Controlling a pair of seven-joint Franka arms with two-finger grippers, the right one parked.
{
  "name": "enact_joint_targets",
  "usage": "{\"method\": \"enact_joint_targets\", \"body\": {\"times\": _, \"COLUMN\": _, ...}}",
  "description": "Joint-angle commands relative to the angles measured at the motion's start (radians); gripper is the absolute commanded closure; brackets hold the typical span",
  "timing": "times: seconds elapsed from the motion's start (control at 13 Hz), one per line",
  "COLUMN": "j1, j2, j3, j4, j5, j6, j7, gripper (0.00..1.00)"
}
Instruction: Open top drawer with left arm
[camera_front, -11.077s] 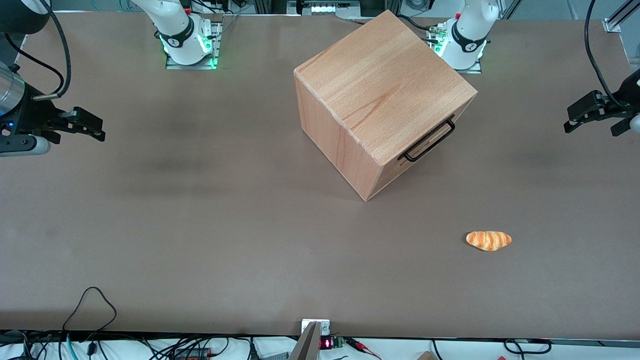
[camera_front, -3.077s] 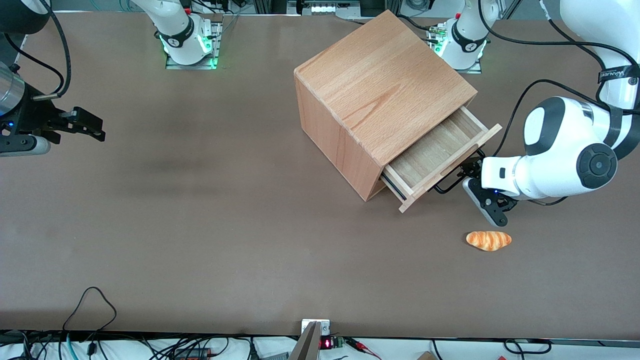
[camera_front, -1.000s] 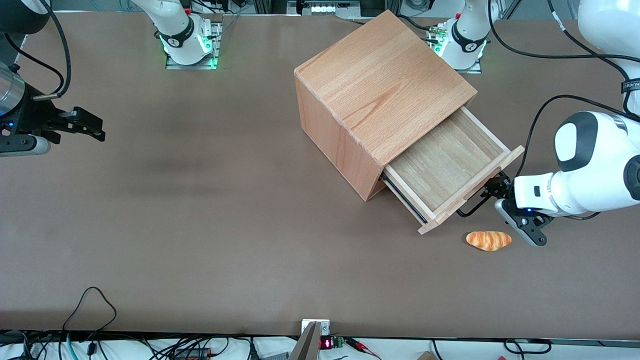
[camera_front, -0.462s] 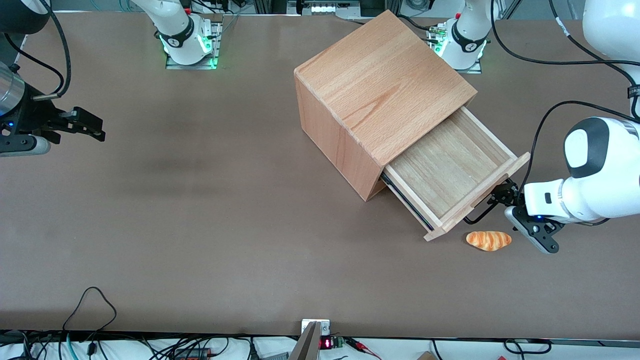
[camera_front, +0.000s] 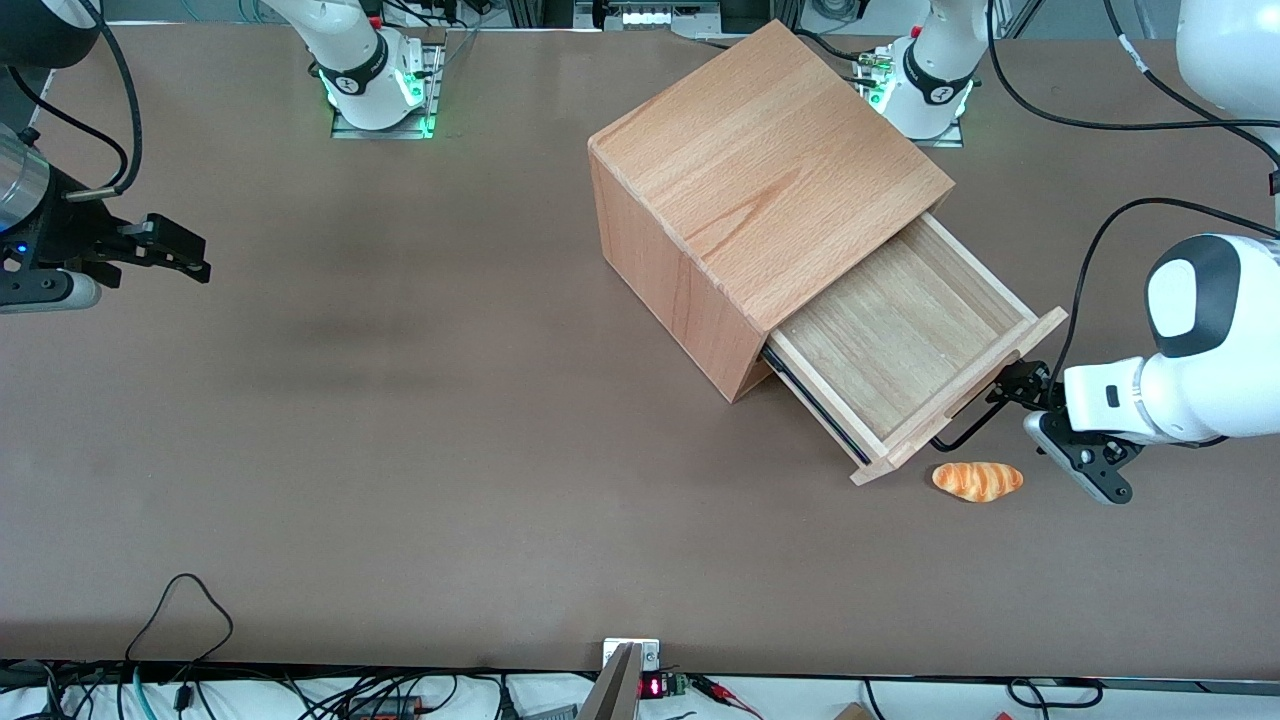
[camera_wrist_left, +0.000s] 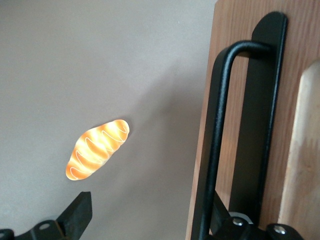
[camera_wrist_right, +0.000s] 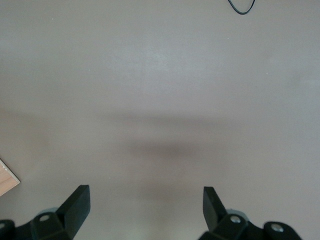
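cabinet (camera_front: 760, 170): on table (camera_front: 400, 450)
bread (camera_front: 978, 480): on table, nearer the front camera than the cabinet

A wide brown table (camera_front: 400, 450) with a matte surface carries everything. A cube-shaped wooden cabinet (camera_front: 740, 180) stands directly on it, turned at an angle toward the working arm's end, and a small orange-and-white striped bread roll (camera_front: 977, 480) lies flat on the table nearer to the front camera than the cabinet. The gripper (camera_front: 1020, 385) of the left arm (camera_front: 1190, 350) hangs well above the table near the roll, without touching the roll.
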Motion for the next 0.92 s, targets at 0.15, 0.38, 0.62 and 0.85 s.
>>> {"method": "enact_joint_targets", "body": {"times": 0.15, "j1": 0.009, "j2": 0.02, "j3": -0.007, "j4": 0.096, "j5": -0.028, "j6": -0.103, "j7": 0.002, "gripper": 0.0}}
{"method": "enact_joint_targets", "body": {"times": 0.38, "j1": 0.015, "j2": 0.015, "j3": -0.01, "j4": 0.102, "j5": -0.033, "j6": -0.117, "j7": 0.0, "gripper": 0.0}}
{"method": "enact_joint_targets", "body": {"times": 0.62, "j1": 0.031, "j2": 0.012, "j3": -0.011, "j4": 0.146, "j5": -0.035, "j6": -0.16, "j7": 0.0, "gripper": 0.0}}
{"method": "enact_joint_targets", "body": {"times": 0.85, "j1": 0.047, "j2": 0.009, "j3": -0.011, "j4": 0.199, "j5": -0.032, "j6": -0.221, "j7": -0.001, "gripper": 0.0}}
